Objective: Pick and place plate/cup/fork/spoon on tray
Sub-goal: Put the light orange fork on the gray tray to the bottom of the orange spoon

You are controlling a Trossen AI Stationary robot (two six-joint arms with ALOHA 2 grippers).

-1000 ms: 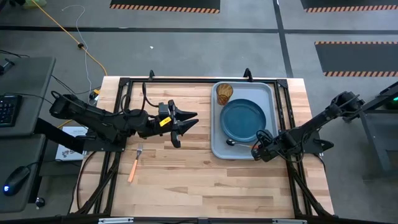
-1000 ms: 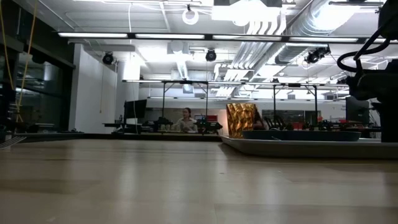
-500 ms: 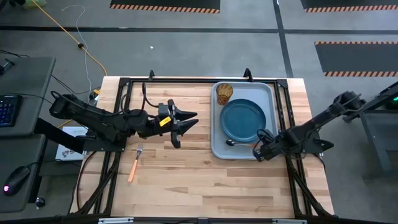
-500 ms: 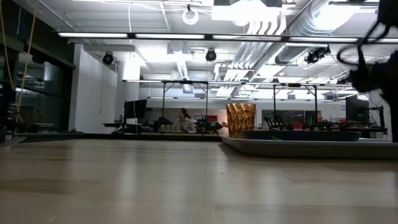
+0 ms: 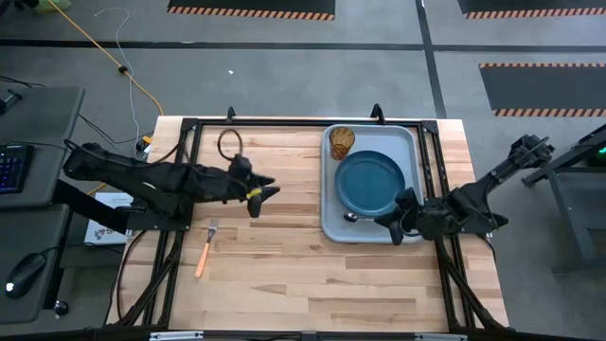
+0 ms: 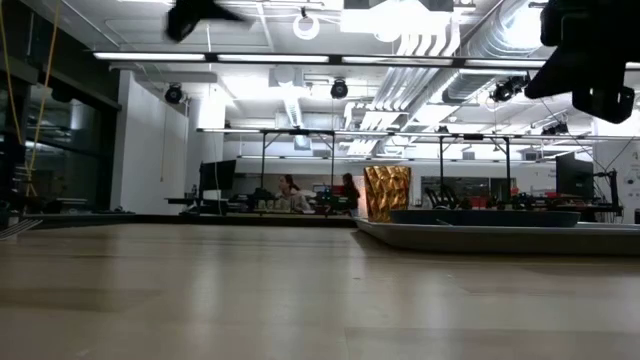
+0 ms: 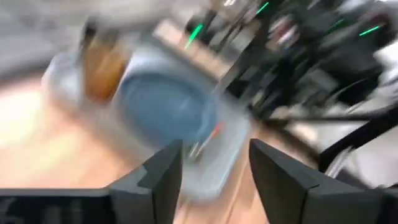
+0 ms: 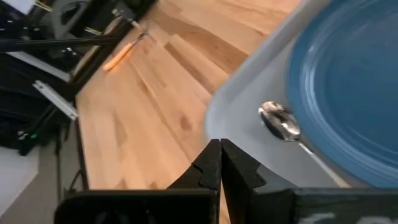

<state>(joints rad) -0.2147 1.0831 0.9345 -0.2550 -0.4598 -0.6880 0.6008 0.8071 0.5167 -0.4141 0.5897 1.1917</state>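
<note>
The light blue-grey tray (image 5: 327, 194) lies at the table's right. On it are the dark blue plate (image 5: 369, 182), the amber cup (image 5: 342, 142) at its far left corner, and the spoon (image 5: 352, 217), whose silver bowl (image 8: 278, 118) rests on the tray floor beside the plate. The spoon's handle is in view beside the plate. The orange-handled fork (image 5: 205, 248) lies flat on the wood at the near left. My right gripper (image 8: 219, 144) is shut and empty above the tray's near edge (image 5: 386, 224). My left gripper (image 5: 267, 189) is open and empty over the table's middle left.
A black metal frame (image 5: 189, 123) runs along the table's edges. Bare wood lies between the fork and the tray (image 5: 275, 256). In the low view the cup (image 6: 387, 192) and the tray's rim (image 6: 500, 235) show at the right, and people stand in the room behind.
My left gripper has drawn back toward the table's left edge and turned about its own axis; its wrist view is blurred. My right arm has risen above the tray's near right corner. The spoon has stayed where it lies on the tray.
</note>
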